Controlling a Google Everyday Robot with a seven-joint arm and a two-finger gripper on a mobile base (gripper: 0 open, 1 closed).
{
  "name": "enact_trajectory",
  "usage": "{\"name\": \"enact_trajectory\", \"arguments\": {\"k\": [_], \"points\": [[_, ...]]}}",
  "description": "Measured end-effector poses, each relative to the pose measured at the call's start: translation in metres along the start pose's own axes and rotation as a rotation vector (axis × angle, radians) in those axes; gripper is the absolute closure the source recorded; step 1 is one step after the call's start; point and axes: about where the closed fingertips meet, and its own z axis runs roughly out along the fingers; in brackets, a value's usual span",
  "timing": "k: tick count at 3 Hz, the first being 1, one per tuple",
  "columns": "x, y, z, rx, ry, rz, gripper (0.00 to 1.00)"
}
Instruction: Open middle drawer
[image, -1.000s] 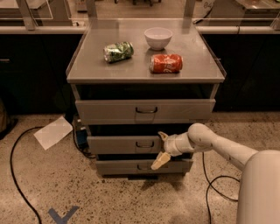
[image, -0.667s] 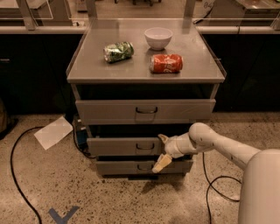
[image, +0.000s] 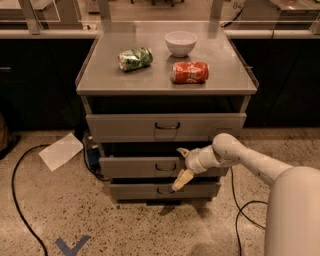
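Note:
The middle drawer (image: 135, 167) is the long low grey front between the taller top drawer (image: 125, 127) and the narrower bottom drawer (image: 135, 191). Its small dark wire handle (image: 165, 167) sits at the centre. None of its inside shows. My gripper (image: 180, 167) is at the drawer front, just right of the handle, reaching in from the right on the white arm (image: 240, 157). It is open, with one fingertip (image: 182, 150) above the drawer's top edge and the other (image: 180, 182) below its lower edge. It holds nothing.
On the cabinet top (image: 105, 80) lie a green can (image: 135, 58) and a red can (image: 190, 72), with a white bowl (image: 180, 43) behind. A white sheet (image: 61, 150) and a black cable (image: 17, 200) lie on the floor at the left. A cable (image: 240, 210) runs at the right.

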Motion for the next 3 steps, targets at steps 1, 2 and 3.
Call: {"name": "enact_trajectory", "arguments": {"k": [1, 2, 3], "points": [[0.005, -0.003, 0.007, -0.015, -0.002, 0.006, 0.00], [0.019, 0.011, 0.020, -0.089, 0.013, 0.060, 0.00], [0.015, 0.010, 0.016, -0.089, 0.013, 0.060, 0.00]]}}
